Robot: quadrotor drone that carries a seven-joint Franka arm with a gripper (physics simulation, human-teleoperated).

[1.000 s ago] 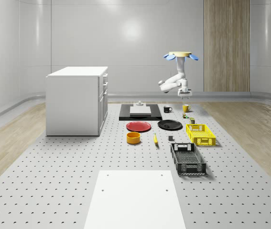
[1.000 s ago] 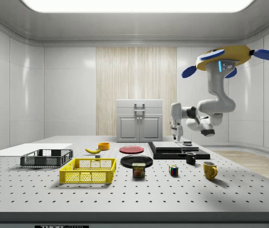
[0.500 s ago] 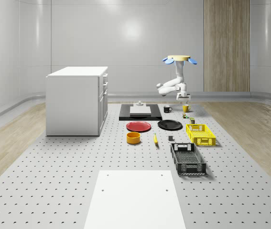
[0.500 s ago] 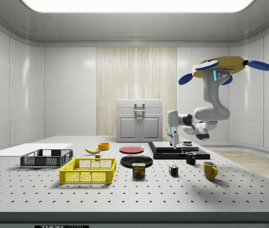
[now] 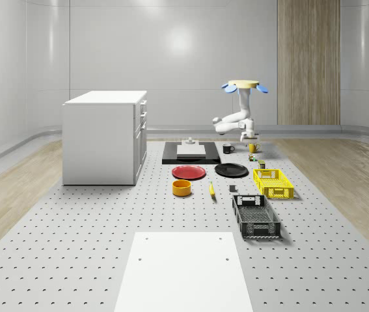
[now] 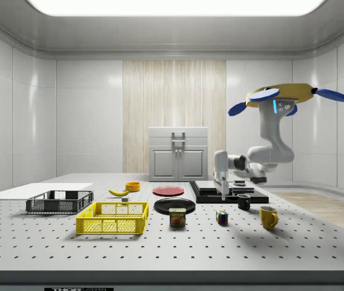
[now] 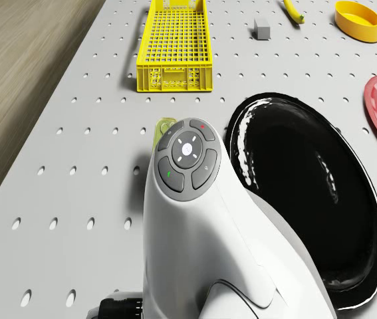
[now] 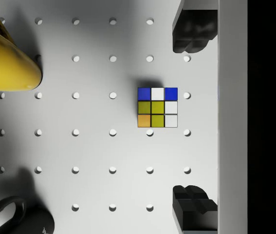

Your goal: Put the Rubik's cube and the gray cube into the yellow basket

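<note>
Fingers of the gripper are spread wide apart, with nothing held, and are cut off at the wrist view's edge. Between and below them the Rubik's cube lies on the perforated table, beside a yellow mug and a black mug, both only partly seen. The drone is seen hovering above the table's far end. The yellow basket stands well apart, with the gray cube near it. The arm hides part of a black plate.
</note>
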